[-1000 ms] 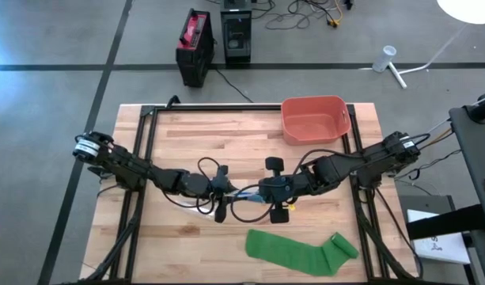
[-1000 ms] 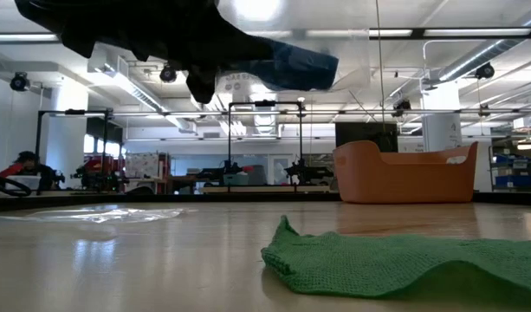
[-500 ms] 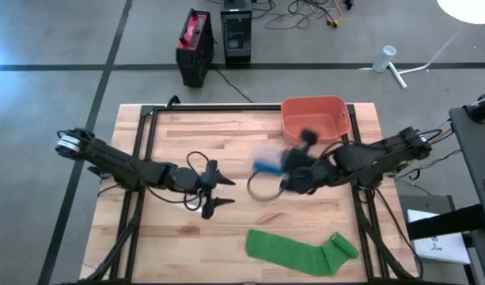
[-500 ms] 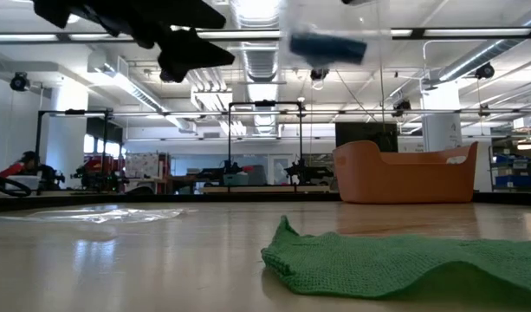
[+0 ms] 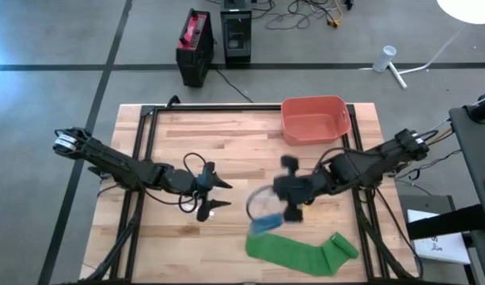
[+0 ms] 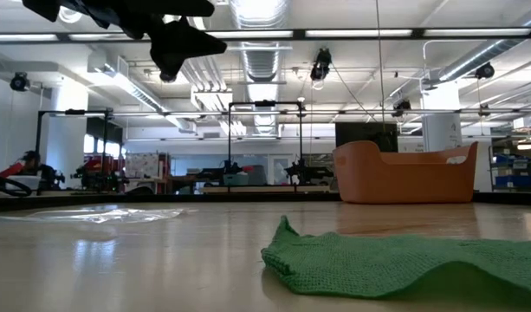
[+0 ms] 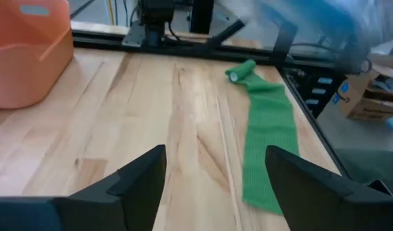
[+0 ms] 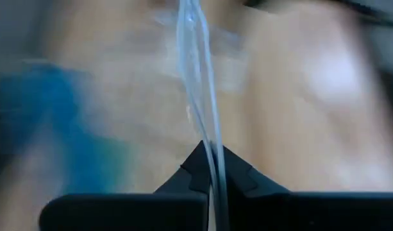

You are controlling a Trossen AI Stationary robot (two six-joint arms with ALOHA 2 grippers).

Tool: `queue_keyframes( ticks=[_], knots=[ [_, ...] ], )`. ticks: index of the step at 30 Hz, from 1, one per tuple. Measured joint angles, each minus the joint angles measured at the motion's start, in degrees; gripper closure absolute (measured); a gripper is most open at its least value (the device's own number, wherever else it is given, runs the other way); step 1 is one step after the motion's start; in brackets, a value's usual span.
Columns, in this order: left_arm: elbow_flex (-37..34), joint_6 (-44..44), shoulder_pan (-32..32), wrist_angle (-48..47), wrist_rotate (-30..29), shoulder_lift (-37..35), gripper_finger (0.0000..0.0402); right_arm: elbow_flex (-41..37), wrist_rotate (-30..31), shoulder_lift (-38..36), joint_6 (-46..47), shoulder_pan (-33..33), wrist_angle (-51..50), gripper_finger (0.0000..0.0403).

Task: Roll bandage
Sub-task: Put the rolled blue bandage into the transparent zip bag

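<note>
A green bandage (image 5: pixel 301 252) lies flat along the table's near edge, its right end (image 5: pixel 342 245) rolled up; the left wrist view shows the bandage (image 7: pixel 268 135) too. Left of centre, my left gripper (image 5: pixel 220 195) stands open above the table with nothing between its fingers (image 7: pixel 145 173). Just right of centre, my right gripper (image 5: pixel 278 194) is shut on a clear plastic bag (image 5: pixel 262 210) with a blue thing (image 5: pixel 266 224) inside, above the bandage's left end. All of this is blurred. My right gripper pinches the clear film of the bag (image 8: pixel 212 160) between its two shut fingers. The bag and the blue thing (image 8: pixel 55 128) hang past the fingers, lifted clear of the table. Blur hides which part of the bag it has.
An orange bin (image 5: pixel 315 119) stands at the table's far right. Black frame rails (image 5: pixel 143 150) run along the table's left and right sides. Bare wood (image 5: pixel 218 142) lies between the arms and the far edge.
My left gripper has opened, let go of the bag and drawn back toward the table's left edge. My right gripper has swung the bag away, first toward the orange bin, then toward the near edge, so the blue thing now hangs over the green bandage's left end.
</note>
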Motion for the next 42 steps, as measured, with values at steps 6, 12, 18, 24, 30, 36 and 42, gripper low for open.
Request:
queue_keyframes(
  ticks=[6,12,18,24,30,36,42],
  knots=[
    [-0.01,0.08,-1.33,-0.21,0.02,0.03,0.0169,-1.14,9.36,0.28,9.69,-0.84,-10.20,0.0403],
    [-0.01,0.43,-1.52,2.33,-1.13,1.07,0.0187,-1.73,9.15,0.33,7.59,-0.84,-5.98,0.0403],
    [0.44,7.51,-0.73,16.16,-1.60,4.38,0.0181,-1.73,7.56,0.33,2.82,-0.86,-0.14,0.0403],
    [3.35,17.08,0.91,21.22,-3.14,7.10,0.0152,-1.76,7.04,0.33,2.12,-0.84,0.04,0.0403],
    [8.70,17.13,2.24,21.24,-3.04,11.61,0.0117,-2.45,5.73,0.33,-0.99,-0.86,-0.05,0.0403],
    [13.41,17.37,2.24,19.37,-2.93,16.46,0.0104,-5.39,4.24,0.33,-2.78,-0.84,-0.53,0.0403],
    [17.78,17.61,2.28,19.31,-2.93,19.96,0.0120,-9.83,4.19,0.33,-1.25,-0.80,-0.50,0.0403]
  ],
)
